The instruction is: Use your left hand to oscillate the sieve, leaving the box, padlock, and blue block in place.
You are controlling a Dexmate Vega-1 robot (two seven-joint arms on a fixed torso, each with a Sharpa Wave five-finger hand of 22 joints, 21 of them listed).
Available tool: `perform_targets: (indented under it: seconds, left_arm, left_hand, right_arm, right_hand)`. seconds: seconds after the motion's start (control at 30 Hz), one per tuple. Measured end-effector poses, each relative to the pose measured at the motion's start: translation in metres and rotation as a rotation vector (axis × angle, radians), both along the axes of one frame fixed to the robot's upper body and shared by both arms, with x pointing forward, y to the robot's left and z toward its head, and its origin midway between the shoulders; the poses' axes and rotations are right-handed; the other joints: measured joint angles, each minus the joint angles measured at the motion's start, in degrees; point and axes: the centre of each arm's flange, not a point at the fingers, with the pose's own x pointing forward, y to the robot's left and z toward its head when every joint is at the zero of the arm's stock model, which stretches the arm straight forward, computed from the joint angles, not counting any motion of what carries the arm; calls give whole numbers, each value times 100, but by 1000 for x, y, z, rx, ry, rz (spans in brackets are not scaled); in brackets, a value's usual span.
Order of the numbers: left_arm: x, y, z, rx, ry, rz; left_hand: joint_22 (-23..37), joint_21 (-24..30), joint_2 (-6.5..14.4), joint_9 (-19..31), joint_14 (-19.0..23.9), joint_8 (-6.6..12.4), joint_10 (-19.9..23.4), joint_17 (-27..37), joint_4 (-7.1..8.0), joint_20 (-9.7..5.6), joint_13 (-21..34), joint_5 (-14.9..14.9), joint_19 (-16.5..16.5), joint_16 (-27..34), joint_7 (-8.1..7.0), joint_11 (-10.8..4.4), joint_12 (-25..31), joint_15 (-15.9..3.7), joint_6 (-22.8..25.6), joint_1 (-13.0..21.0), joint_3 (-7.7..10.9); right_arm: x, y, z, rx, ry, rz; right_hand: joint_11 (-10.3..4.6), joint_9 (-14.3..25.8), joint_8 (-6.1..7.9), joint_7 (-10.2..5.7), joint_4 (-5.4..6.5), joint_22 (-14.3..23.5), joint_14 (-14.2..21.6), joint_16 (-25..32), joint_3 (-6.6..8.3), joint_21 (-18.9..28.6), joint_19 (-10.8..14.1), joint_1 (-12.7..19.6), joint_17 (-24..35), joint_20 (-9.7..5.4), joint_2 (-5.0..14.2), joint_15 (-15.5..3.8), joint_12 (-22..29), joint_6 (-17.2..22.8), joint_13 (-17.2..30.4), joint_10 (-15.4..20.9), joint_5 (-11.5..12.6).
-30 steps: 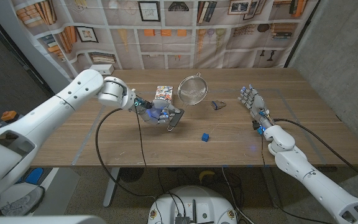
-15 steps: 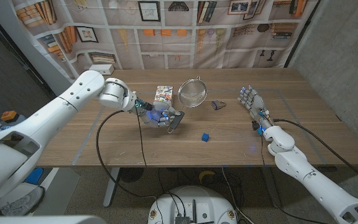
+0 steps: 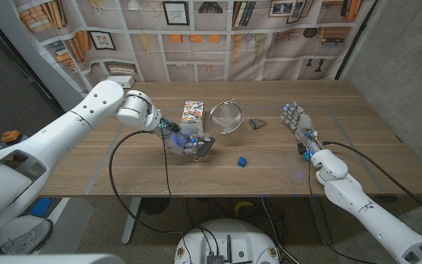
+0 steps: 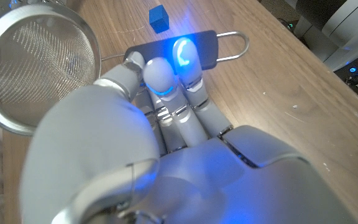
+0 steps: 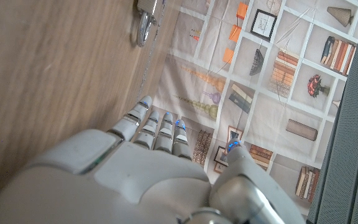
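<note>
- The left hand (image 3: 185, 139) closes its fingers (image 4: 182, 59) around the dark handle of the sieve (image 3: 226, 116), mesh bowl raised beyond the fingers
- Box (image 3: 192, 111) sits just beside the sieve, padlock (image 3: 256, 123) on its other side, blue block (image 3: 242, 161) nearer the front of the bench (image 3: 123, 169)
- The right hand (image 3: 297, 122) holds nothing, fingers straight and apart

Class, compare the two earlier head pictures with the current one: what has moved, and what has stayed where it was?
The left hand, gripping the sieve by its black handle, has shifted a little toward the robot, carrying the sieve's bowl slightly down in the picture. Nothing was taken or released. The box, padlock, blue block and right hand stayed put.
</note>
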Motion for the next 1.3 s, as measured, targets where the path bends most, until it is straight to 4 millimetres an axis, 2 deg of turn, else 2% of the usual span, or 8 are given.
perform_targets:
  seconds: [0.73, 0.77, 1.3]
  left_arm:
    - [-8, 4, -12, 34, 77, 52]
    - [-9, 6, -17, 52, 86, 57]
    - [-13, 6, -21, 67, 98, 84]
  left_hand:
    - [0, 0, -3, 21, 0, -1, 30, 7, 1, -10, 0, 40, 33, 11, 2, 29, 39, 1, -1, 27, 52]
    - [0, 0, -22, 22, 0, -1, 29, 11, 1, -10, 0, 40, 33, 11, 2, 29, 40, 0, -1, 45, 52]
    - [0, 0, -26, 28, 1, -24, 29, -51, 0, -10, 0, 40, 33, 11, 23, 29, 39, 1, 19, 64, 51]
  right_arm:
    - [3, -6, -3, 4, 7, -3]
    - [3, -6, -2, 4, 7, -3]
    - [4, -8, -2, 4, 6, 8]
  right_hand:
    - [0, 0, 0, -20, -24, 0, 0, 0, 24, 0, 0, 0, 0, 0, 0, 0, 0, 20, 0, 0, 0]
    - [0, 0, 0, -20, -24, 0, 0, 0, 24, 0, 0, 0, 0, 0, 0, 0, 0, 20, 0, 0, 0]
    - [0, 0, 0, -20, -24, 0, 0, 0, 24, 0, 0, 0, -1, 0, 0, 0, 0, 19, 0, 0, 0]
